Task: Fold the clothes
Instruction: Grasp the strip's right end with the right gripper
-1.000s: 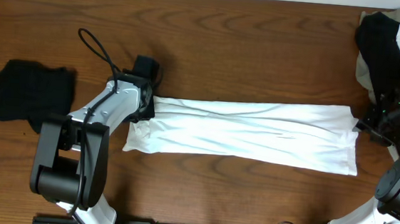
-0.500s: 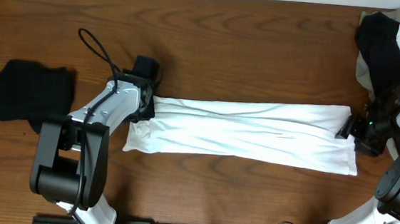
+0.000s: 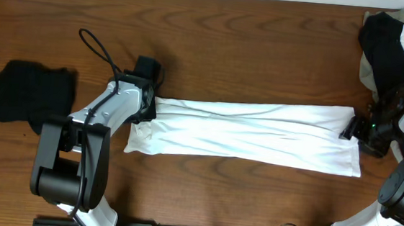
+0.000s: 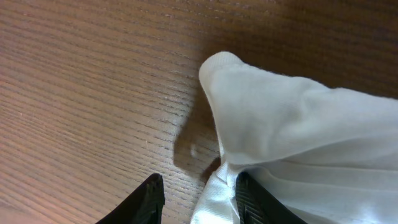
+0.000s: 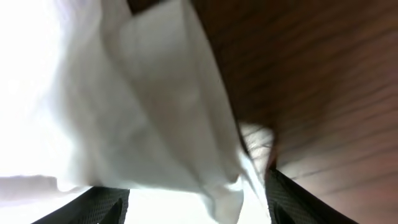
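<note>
The clothes, a white T-shirt point(image 3: 243, 134), lie folded into a long flat strip across the middle of the wooden table. My left gripper point(image 3: 146, 114) sits at the strip's left end. In the left wrist view the shirt point(image 4: 298, 124) has an edge lying between the left gripper's point(image 4: 199, 194) open jaws. That edge rests against the right finger point(image 4: 252, 202), and bare wood shows beside the other. My right gripper point(image 3: 352, 130) is at the strip's right end. In the right wrist view the right gripper point(image 5: 196, 202) has its jaws wide apart, with a loose corner of the shirt point(image 5: 124, 93) between them.
A small black folded garment point(image 3: 30, 92) lies at the far left. A large black garment heaped with pale cloth point(image 3: 391, 48) fills the back right corner, just behind the right arm. A black cable point(image 3: 95, 47) loops behind the left arm.
My right gripper has moved left onto the shirt's right end, and its jaws have widened. The left gripper and the shirt have stayed still.
</note>
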`<control>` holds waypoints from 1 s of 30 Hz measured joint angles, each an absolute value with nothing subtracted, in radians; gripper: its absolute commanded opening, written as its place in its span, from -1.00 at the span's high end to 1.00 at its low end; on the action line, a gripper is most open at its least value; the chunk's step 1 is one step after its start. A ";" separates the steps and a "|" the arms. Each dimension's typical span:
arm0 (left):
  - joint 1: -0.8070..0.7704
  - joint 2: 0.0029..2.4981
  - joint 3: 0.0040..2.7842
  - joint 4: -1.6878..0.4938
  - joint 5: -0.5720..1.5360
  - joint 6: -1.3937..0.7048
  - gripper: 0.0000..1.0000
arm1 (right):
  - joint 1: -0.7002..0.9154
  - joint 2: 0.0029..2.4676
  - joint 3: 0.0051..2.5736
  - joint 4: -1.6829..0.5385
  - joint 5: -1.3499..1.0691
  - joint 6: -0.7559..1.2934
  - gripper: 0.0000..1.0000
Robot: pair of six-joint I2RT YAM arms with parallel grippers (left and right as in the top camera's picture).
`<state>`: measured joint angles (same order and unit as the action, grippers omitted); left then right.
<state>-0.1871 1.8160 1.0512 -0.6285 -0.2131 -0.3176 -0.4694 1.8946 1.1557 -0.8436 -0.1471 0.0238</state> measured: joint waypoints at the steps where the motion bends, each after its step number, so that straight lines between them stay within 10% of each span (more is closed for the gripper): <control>1: -0.187 1.816 1.051 -0.628 -0.213 -0.318 0.19 | -0.469 1.895 1.156 -0.839 -0.142 0.024 -0.41; 23: -0.187 1.816 1.051 -0.628 -0.213 -0.318 0.19 | -0.469 1.856 1.087 -0.746 -0.194 0.006 0.21; 30: -0.187 1.816 1.051 -0.629 -0.213 -0.318 0.19 | -0.469 1.859 1.073 -0.747 -0.255 0.002 0.98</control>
<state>-0.1871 1.8160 1.0512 -0.6289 -0.2134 -0.3176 -0.4686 1.8587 1.0725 -0.7471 -0.2550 0.0025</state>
